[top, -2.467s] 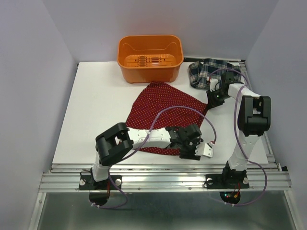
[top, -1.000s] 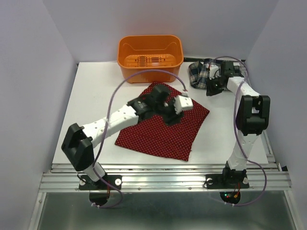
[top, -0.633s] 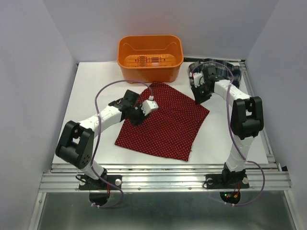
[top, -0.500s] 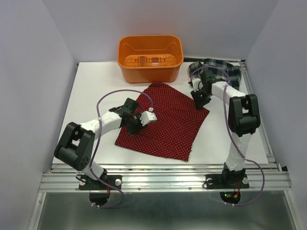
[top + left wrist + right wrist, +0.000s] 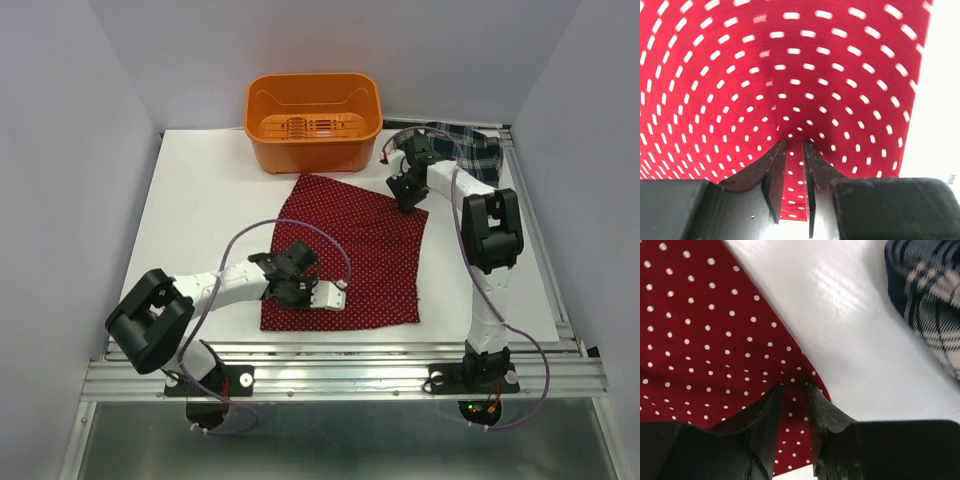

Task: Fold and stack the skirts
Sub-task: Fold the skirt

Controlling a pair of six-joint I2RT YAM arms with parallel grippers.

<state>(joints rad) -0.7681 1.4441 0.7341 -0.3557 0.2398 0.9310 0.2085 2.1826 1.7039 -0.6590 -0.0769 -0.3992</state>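
The dark red skirt with white dots lies flat on the middle of the white table. My left gripper sits low on its near left part. In the left wrist view the jaws are nearly closed, pressing on the red skirt. My right gripper is at the skirt's far right edge. In the right wrist view the jaws rest on the red skirt at its border. The plaid skirt lies bunched at the back right and also shows in the right wrist view.
An orange plastic bin stands at the back, just beyond the red skirt. The metal rail runs along the near edge. Grey walls close in the left, right and back sides.
My left gripper has come from the skirt's far left side toward the near edge, and the red skirt now lies squarer and closer to the front. My right gripper has shifted slightly back-left.
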